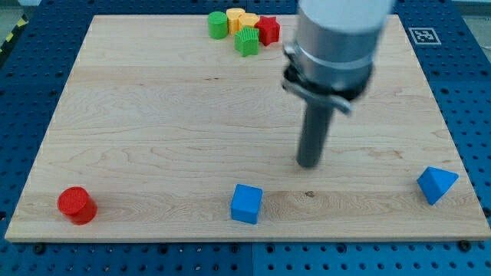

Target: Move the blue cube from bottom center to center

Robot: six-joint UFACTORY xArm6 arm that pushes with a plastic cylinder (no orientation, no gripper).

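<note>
The bench (153,115) is pale wood with a fine grain, set on a blue dotted surface (31,261). The cube (246,204) and wedge (436,184) are blue, one cylinder (77,205) red. At twelve o'clock cluster green (218,24), yellow (239,17) and red (268,30) blocks.

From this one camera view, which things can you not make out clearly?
- Arm housing: cut off by the view's top edge.
- Yellow block: partly hidden by the green blocks and red block; its shape is unclear.
- Whether my tip touches the board: cannot tell.
</note>
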